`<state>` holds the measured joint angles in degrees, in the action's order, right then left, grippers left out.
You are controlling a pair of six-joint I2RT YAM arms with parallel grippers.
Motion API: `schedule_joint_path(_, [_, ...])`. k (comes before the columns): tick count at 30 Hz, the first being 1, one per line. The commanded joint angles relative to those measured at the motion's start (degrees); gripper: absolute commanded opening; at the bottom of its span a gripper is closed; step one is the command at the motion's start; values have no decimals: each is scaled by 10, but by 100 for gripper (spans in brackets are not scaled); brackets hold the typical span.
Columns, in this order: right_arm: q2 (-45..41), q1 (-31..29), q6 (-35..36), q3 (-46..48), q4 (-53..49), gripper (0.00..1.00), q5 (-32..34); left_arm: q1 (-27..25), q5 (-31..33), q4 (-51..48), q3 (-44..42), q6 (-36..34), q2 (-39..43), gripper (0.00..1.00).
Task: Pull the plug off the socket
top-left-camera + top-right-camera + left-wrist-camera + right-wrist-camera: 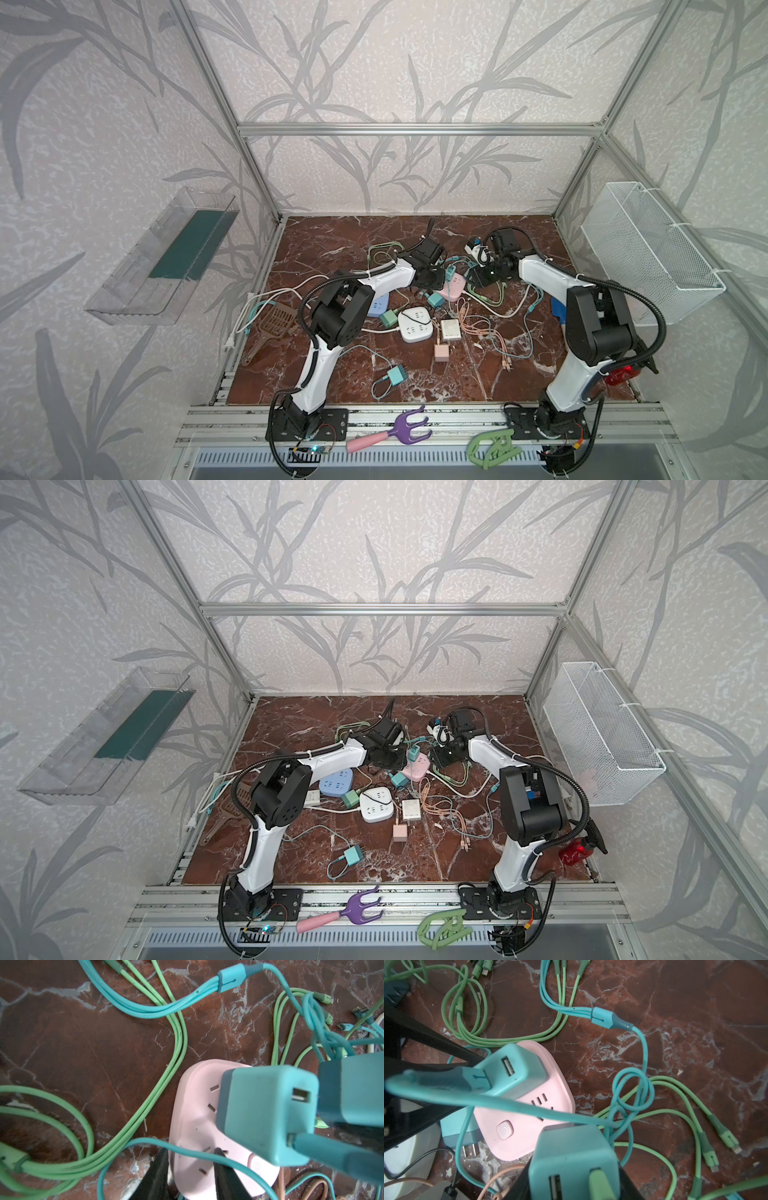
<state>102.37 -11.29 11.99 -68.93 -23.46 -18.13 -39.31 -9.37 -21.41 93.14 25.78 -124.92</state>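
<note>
Right wrist view: right jaws clamped on the teal plug point(571, 1157) by its flat sides, left jaws pinching the pink socket point(193, 1126), mid-table toward the far edge. Looks light, rigid, slick; pull the body, not its green cable point(600, 1184).
</note>
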Motion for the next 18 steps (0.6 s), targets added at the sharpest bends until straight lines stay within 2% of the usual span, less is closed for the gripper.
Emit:
schedule_joint_path(1, [-40,8,-11,14,-18,30,-49,-2,7,-67,-26,5,-19,37])
schedule_joint_path(4, [-42,9,-6,19,-25,30,-70,-2,5,-67,-25,7,-20,37])
schedule_joint_path(9, [-32,12,-11,16,-44,30,5,-2,7,-68,-29,6,-17,37])
schedule_joint_path(18, [-26,15,11,11,-58,31,50,-1,6,-66,-32,7,-16,37])
